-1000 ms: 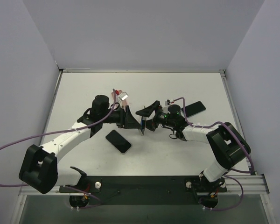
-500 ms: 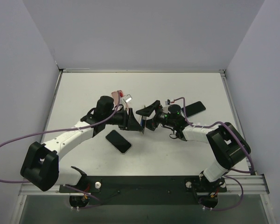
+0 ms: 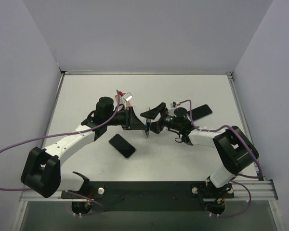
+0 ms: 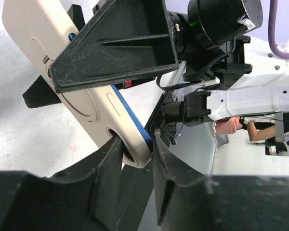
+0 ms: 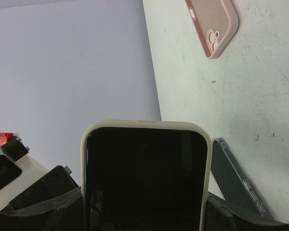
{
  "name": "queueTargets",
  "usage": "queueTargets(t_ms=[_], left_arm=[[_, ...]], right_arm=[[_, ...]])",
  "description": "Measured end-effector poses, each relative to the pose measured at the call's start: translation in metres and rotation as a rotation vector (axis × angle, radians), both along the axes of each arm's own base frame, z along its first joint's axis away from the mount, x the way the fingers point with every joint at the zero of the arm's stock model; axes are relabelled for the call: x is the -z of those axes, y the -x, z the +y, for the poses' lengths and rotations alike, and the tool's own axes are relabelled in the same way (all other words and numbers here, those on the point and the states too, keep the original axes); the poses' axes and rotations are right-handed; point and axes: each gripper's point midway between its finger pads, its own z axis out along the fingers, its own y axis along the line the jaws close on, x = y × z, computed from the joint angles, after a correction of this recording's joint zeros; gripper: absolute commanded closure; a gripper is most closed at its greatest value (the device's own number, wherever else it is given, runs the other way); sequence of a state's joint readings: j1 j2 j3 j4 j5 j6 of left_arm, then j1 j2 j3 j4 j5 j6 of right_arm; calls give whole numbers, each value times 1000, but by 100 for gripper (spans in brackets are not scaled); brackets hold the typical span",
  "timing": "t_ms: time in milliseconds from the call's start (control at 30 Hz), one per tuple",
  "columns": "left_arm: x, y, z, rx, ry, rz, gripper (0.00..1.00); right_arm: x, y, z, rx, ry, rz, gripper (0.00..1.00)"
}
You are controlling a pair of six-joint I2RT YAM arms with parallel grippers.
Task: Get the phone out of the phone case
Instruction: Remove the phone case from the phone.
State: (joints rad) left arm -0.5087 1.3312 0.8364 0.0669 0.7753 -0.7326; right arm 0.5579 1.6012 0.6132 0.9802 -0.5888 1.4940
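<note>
At the centre of the top view, over the table [image 3: 183,161], the right hand [image 3: 153,120] clamps the cream phone case [image 4: 43,43] with the phone [image 5: 144,183] inside. The left hand [image 4: 136,147] narrowly pinches its corner. That thin pinch could slip, or the loosened phone could drop.

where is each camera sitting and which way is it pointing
top external: above and behind the bases, looking down at the white table; both arms show, meeting at the cased phone.
left wrist: on the left wrist, facing the case's cream back; left fingers below, right fingers above.
right wrist: on the right wrist, facing the phone's dark screen, pink case on the table beyond; right fingers at the bottom edge.
shared: all three show the cased phone.
</note>
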Motion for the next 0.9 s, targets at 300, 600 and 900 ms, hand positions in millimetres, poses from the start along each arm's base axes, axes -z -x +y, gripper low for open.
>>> queueTargets(t_ms=[300, 600, 900], left_arm=[[-5, 0, 3, -34, 38, 102, 100], [8, -5, 10, -111, 39, 167, 100], [13, -6, 18, -137, -24, 132, 51]], right_arm=[[-5, -8, 2, 4, -56, -66, 100], [16, -7, 13, -12, -159, 96, 100], [24, -4, 14, -3, -172, 164, 100]])
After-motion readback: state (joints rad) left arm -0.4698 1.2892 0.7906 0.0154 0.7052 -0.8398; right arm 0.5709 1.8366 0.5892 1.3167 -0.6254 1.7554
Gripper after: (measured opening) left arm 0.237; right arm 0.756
